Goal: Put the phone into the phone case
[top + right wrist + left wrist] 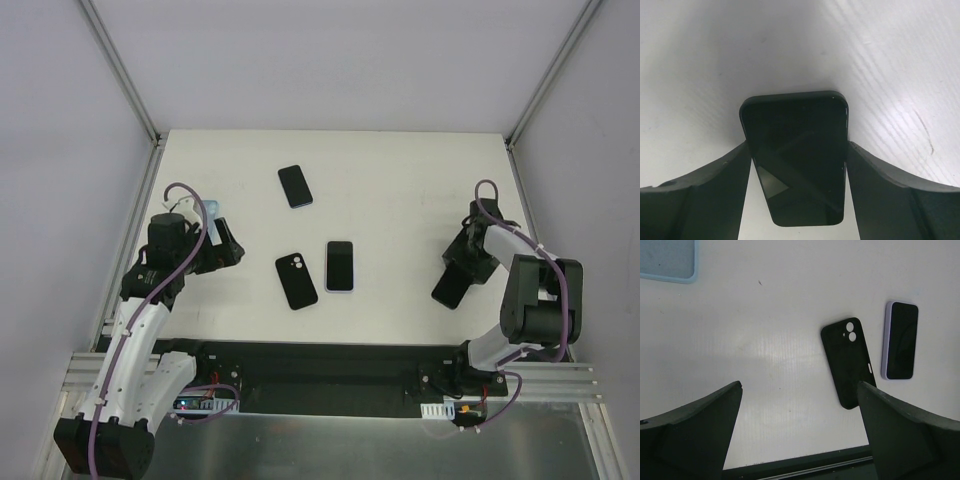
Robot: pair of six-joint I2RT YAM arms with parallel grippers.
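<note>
Black phone clamped by its long sides in the right claw, near the right edge of the counter.

Left claw spread apart, holding nothing, at the left side. Black phone case flat at the middle of the counter, camera hole visible, well apart from the held phone. Just beside the case, not touching, a lilac-rimmed phone, screen up. Farther back, a second black phone; near the left claw, a light blue case.

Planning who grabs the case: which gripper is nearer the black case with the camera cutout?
Left. The left gripper sits just left of the black case, open; the right gripper, shut on a black phone, is farther off to its right.
</note>
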